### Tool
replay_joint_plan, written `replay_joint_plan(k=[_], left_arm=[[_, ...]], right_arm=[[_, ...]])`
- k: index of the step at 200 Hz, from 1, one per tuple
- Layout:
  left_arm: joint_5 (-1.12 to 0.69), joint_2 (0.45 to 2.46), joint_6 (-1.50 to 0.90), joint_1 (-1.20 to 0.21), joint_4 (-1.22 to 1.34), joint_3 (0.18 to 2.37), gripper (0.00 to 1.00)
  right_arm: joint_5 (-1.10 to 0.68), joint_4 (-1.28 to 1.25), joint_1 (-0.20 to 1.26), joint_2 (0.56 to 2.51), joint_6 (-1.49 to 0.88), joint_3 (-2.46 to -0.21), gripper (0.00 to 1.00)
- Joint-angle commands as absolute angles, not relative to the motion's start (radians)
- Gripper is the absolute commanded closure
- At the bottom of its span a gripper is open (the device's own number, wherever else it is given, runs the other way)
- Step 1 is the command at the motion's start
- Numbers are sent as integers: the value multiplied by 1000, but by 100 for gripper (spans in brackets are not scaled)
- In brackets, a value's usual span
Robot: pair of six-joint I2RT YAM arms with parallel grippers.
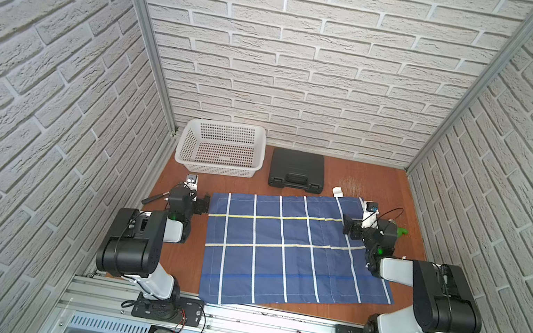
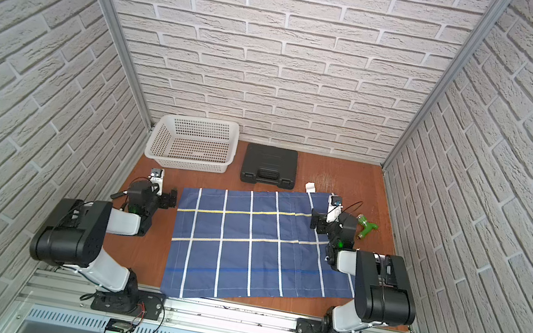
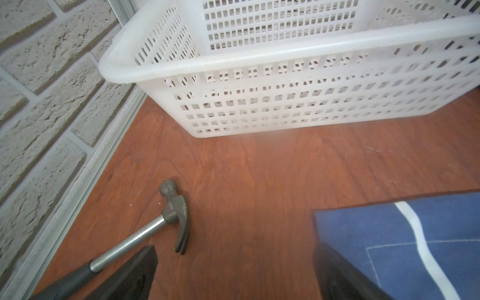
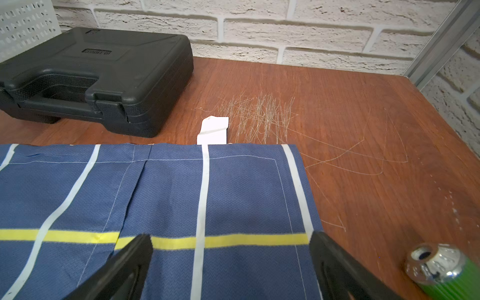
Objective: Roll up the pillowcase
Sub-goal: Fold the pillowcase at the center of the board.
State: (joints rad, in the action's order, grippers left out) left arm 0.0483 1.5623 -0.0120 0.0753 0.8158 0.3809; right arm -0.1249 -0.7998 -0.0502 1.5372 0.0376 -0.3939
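I see my left pincer (image 3: 233,254), jaws spread and empty, poised just left of the navy blue, white-gridded cloth pillowcase (image 1: 287,251), which lies unrolled and flat on the reddish-brown wooden counter (image 1: 385,191); my right pincer (image 4: 231,240), likewise spread and empty, is above its far right corner.

Place: robot test booth, lab-like
Walls: brick-print panels (image 1: 310,72) left, right and far, joined by metal posts (image 1: 144,18)
Near edge: aluminium rail (image 1: 268,321) carrying two bolted arm bases (image 1: 168,309)
Surface: scratched wooden tabletop (image 4: 337,104)
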Motion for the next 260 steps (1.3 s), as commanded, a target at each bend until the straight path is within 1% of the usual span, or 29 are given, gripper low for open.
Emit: replay_joint_plan(k=[1, 86, 103, 129, 150, 174, 190, 209, 236, 260], left_arm=[[54, 1550, -20, 73, 859, 393, 2], [47, 1545, -20, 74, 865, 392, 2], [8, 1473, -5, 74, 700, 453, 2], [-55, 1304, 32, 67, 396, 564, 2], [-88, 1180, 37, 46, 150, 647, 2], [-154, 1098, -8, 31, -127, 731, 2], [-150, 1065, -55, 12, -246, 746, 2], [-202, 1083, -96, 0, -334, 756, 2], [-195, 1209, -100, -24, -409, 804, 2], [-131, 1343, -98, -58, -426, 870, 3]], right_arm=[[-120, -847, -49, 1517, 33, -393, 1], [-107, -836, -57, 1520, 17, -400, 1], [-107, -837, -57, 1507, 15, -401, 1], [-218, -497, -54, 1381, 62, -540, 1], [-218, -288, -54, 1303, 99, -633, 1], [-246, -56, -64, 1272, 138, -753, 1], [-263, 46, -94, 1278, 119, -814, 1], [-293, 193, -136, 1343, 152, -916, 0], [-340, 350, -199, 1481, 157, -1087, 1], [-258, 492, -209, 1607, 166, -1234, 2]])
